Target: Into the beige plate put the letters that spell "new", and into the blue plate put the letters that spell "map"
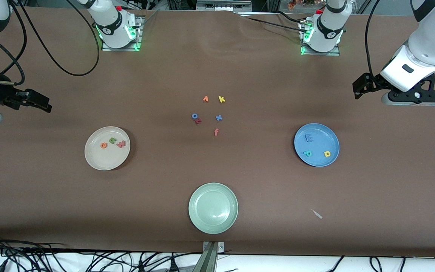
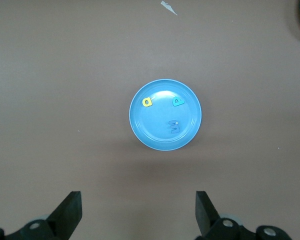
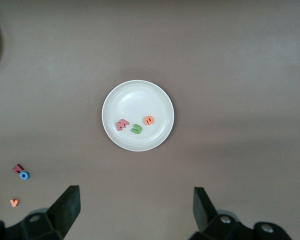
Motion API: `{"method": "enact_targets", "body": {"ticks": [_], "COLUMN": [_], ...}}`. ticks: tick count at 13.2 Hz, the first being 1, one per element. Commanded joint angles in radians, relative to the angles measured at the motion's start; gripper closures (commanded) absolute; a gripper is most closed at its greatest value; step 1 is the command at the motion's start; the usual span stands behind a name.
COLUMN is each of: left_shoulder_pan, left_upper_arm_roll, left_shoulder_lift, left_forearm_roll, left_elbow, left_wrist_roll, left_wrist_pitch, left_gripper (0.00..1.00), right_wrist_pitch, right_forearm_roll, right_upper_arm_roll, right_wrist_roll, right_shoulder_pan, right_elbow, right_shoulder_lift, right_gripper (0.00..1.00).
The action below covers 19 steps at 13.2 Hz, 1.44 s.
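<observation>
Brown table [image 1: 217, 181]: your beige plate [image 1: 107, 163] and blue plate [image 1: 316, 160] hold their letters (sorted), so left end effector [image 2: 138, 212] and right end effector [image 3: 136, 210] hang released.

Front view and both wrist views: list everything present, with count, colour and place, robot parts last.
beige plate: one, cream, toward the right arm's end; holds orange e, green n, pinkish-red w.
blue plate: one, toward the left arm's end; holds blue m, teal p, yellow a.
green plate: one, pale green, nearest the front camera.
loose letters: six, orange, yellow, blue, red; table centre.
left pincer: open, high over the blue plate.
right pincer: open, high over the beige plate.
</observation>
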Motion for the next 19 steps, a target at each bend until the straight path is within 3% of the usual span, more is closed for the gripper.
{"method": "enact_targets", "body": {"ticks": [1, 19], "left_shoulder_pan": [0.012, 0.0], "left_upper_arm_roll": [-0.001, -0.002], "left_shoulder_lift": [-0.006, 0.001], "left_forearm_roll": [-0.032, -0.065], "left_elbow": [0.013, 0.027], "left_wrist_roll": [0.038, 0.038], "left_wrist_pitch": [-0.022, -0.025], "left_gripper": [0.0, 0.0], "right_wrist_pitch": [-0.02, -0.017], "right_forearm_roll": [0.004, 0.004], "right_upper_arm_roll": [-0.011, -0.011], "right_wrist_roll": [-0.008, -0.001], "right_shoulder_pan": [-0.001, -0.001], "right_elbow": [0.018, 0.018], "right_shoulder_lift": [0.003, 0.003], "right_gripper": [0.0, 0.0]}}
